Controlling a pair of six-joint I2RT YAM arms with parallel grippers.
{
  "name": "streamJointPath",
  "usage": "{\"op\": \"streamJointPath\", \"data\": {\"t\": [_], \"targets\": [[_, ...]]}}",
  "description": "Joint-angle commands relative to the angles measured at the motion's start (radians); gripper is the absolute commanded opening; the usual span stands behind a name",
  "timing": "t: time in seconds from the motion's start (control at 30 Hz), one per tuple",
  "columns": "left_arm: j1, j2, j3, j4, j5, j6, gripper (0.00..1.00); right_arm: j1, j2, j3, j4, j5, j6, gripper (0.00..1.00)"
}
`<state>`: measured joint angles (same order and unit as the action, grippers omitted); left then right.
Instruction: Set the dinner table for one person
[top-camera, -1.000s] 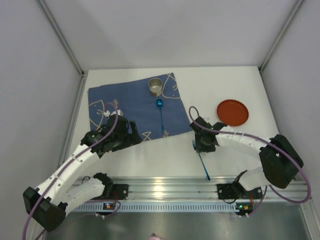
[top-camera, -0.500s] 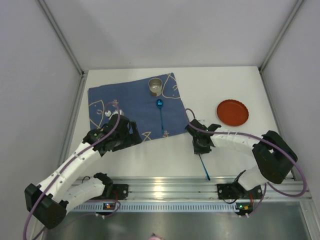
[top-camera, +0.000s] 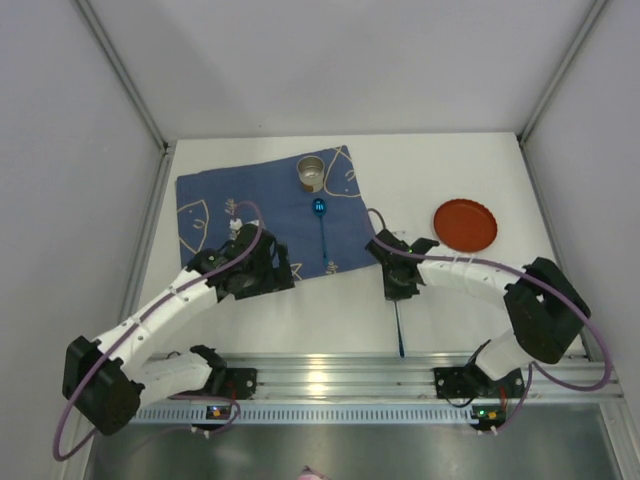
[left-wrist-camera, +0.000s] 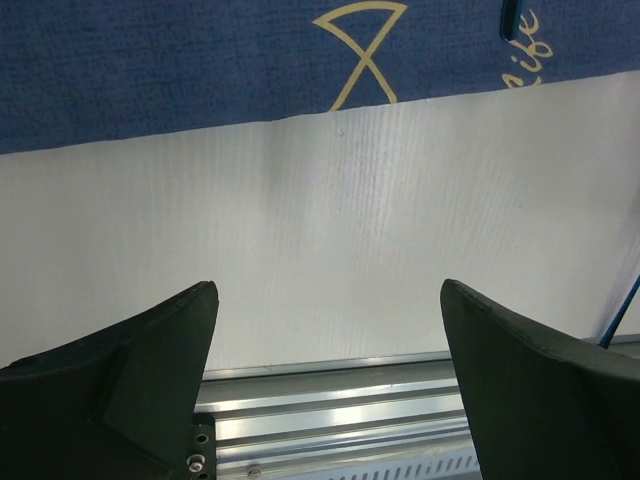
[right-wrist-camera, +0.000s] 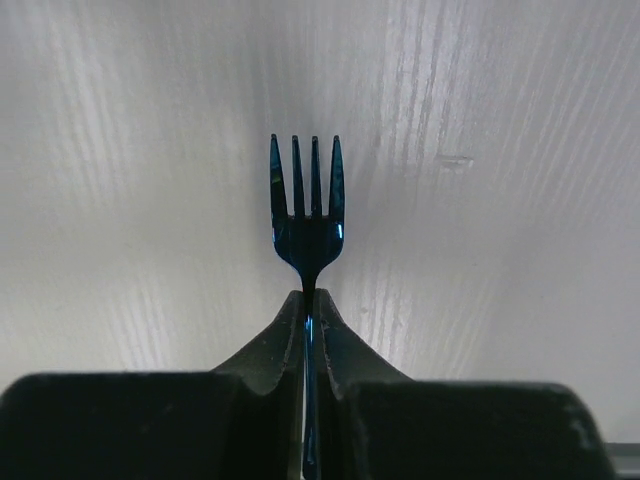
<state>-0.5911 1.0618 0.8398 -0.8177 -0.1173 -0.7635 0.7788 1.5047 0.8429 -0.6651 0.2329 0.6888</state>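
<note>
The dinner table (top-camera: 470, 170) is a plain white top. My right gripper (top-camera: 398, 281) is shut on a blue fork (top-camera: 399, 330) at the neck, just right of the cloth's near right corner. The handle trails toward the near edge. In the right wrist view the jaws (right-wrist-camera: 308, 295) pinch the fork (right-wrist-camera: 307, 215), tines pointing away over bare table. My left gripper (top-camera: 262, 278) is open and empty over the near edge of the dark blue fish cloth (top-camera: 250, 200). In the left wrist view it (left-wrist-camera: 330, 290) spans white table.
A metal cup (top-camera: 311, 172) and a blue spoon (top-camera: 322, 230) lie on the cloth. A red plate (top-camera: 465, 224) sits on the table at right. An aluminium rail (top-camera: 330, 375) runs along the near edge. The fork handle shows in the left wrist view (left-wrist-camera: 620, 315).
My right gripper moved left toward the cloth with the fork, and the handle swung to point at the near edge. My left gripper moved right along the cloth's near edge.
</note>
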Motion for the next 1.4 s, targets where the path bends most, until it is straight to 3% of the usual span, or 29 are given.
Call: {"op": "streamJointPath", "data": {"t": [0.0, 0.17, 0.37, 0.47, 0.7, 0.87, 1.07, 1.17, 1.2, 1.23, 1.27, 1.37], "targets": [[-0.039, 0.036, 0.068, 0.141, 0.040, 0.050, 0.98, 0.017, -0.027, 0.181, -0.062, 0.013, -0.012, 0.00], [-0.068, 0.081, 0.084, 0.342, 0.244, 0.119, 0.93, 0.017, 0.020, 0.471, -0.200, 0.016, -0.015, 0.00], [-0.078, 0.109, 0.068, 0.586, 0.520, 0.101, 0.91, 0.016, 0.153, 0.879, -0.330, -0.027, -0.026, 0.00], [-0.101, 0.138, 0.100, 0.588, 0.524, 0.119, 0.89, 0.017, 0.199, 0.961, -0.364, -0.058, -0.028, 0.00], [-0.108, 0.164, 0.102, 0.609, 0.551, 0.125, 0.82, 0.014, 0.210, 0.978, -0.363, -0.098, -0.006, 0.00], [-0.108, 0.188, 0.101, 0.635, 0.590, 0.116, 0.65, 0.011, 0.204, 0.976, -0.355, -0.119, 0.011, 0.00], [-0.119, 0.211, 0.087, 0.670, 0.628, 0.104, 0.65, -0.001, 0.209, 0.966, -0.314, -0.171, 0.037, 0.00], [-0.122, 0.231, 0.090, 0.680, 0.642, 0.101, 0.52, -0.006, 0.210, 0.947, -0.300, -0.191, 0.046, 0.00], [-0.121, 0.234, 0.091, 0.680, 0.643, 0.098, 0.31, -0.007, 0.207, 0.943, -0.294, -0.193, 0.048, 0.00], [-0.122, 0.234, 0.090, 0.684, 0.648, 0.093, 0.19, -0.007, 0.207, 0.938, -0.286, -0.196, 0.048, 0.00], [-0.121, 0.236, 0.090, 0.690, 0.648, 0.089, 0.00, -0.009, 0.206, 0.929, -0.283, -0.201, 0.049, 0.00], [-0.121, 0.228, 0.065, 0.730, 0.668, 0.066, 0.00, -0.015, 0.201, 0.912, -0.271, -0.205, 0.049, 0.00]]}}
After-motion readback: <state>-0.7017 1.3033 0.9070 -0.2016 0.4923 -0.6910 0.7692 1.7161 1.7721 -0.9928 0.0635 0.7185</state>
